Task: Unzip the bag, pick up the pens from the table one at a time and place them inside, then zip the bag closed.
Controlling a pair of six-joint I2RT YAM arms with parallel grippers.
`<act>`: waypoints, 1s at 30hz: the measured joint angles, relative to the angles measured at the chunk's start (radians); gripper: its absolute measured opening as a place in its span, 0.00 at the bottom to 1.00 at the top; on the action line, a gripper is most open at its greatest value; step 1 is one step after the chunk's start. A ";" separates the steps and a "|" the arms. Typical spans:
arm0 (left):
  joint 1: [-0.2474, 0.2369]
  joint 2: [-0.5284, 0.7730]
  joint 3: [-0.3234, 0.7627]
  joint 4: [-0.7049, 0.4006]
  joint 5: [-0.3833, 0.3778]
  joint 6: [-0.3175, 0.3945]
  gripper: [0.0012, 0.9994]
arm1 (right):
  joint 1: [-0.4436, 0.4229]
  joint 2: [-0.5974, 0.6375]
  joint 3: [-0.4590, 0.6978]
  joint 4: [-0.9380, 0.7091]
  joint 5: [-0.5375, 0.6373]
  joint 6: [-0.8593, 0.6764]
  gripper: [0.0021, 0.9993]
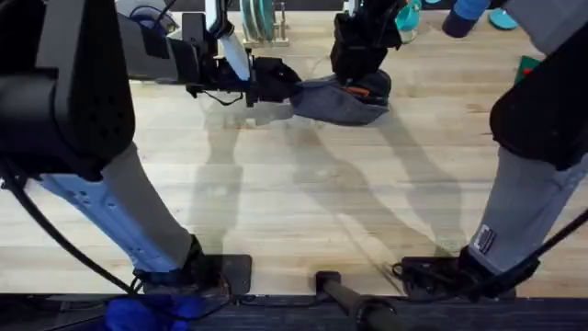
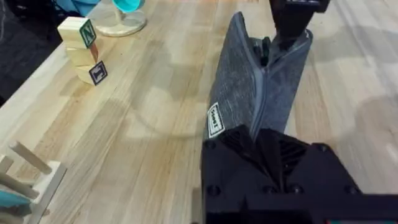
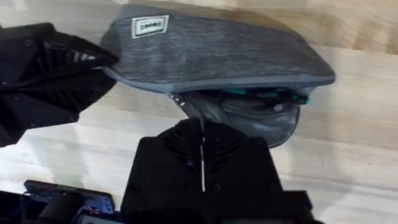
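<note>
Grey-blue fabric, the bag (image 1: 338, 101) lay at the table's (image 1: 294, 202) far side; the left gripper (image 1: 280, 85) was clenched on its end; the right gripper (image 3: 202, 134), fingers pressed together, seemingly pinched the zipper; something orange (image 1: 356, 90) showed inside.

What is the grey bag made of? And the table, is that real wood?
The bag looks like woven fabric: grey, flecked, matte, with a stitched seam and a small white label. It sags softly, so probably cloth. The table looks like pale wood planks with grain lines and a smooth, slightly shiny finish. Whether it is solid wood or a wood-look surface, I cannot tell.
</note>
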State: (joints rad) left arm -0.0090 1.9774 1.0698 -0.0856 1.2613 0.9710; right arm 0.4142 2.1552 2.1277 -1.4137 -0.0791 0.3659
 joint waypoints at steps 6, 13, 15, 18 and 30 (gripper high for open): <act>0.001 0.000 0.000 0.000 -0.004 0.000 0.04 | -0.034 0.000 0.000 -0.011 0.002 -0.020 0.03; 0.003 0.000 0.000 0.001 -0.005 0.000 0.04 | -0.065 0.000 0.000 -0.031 0.004 -0.042 0.03; 0.005 0.000 0.000 0.001 -0.006 -0.001 0.04 | -0.073 0.000 0.000 -0.033 0.004 -0.046 0.03; 0.005 0.000 0.000 0.001 -0.007 -0.002 0.04 | -0.085 0.000 0.000 -0.035 0.004 -0.053 0.03; 0.006 0.000 0.000 0.004 -0.016 -0.007 0.04 | -0.121 0.000 -0.016 -0.031 0.003 -0.052 0.03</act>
State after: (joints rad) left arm -0.0032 1.9778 1.0698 -0.0818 1.2449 0.9642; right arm 0.2936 2.1553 2.1120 -1.4445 -0.0758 0.3134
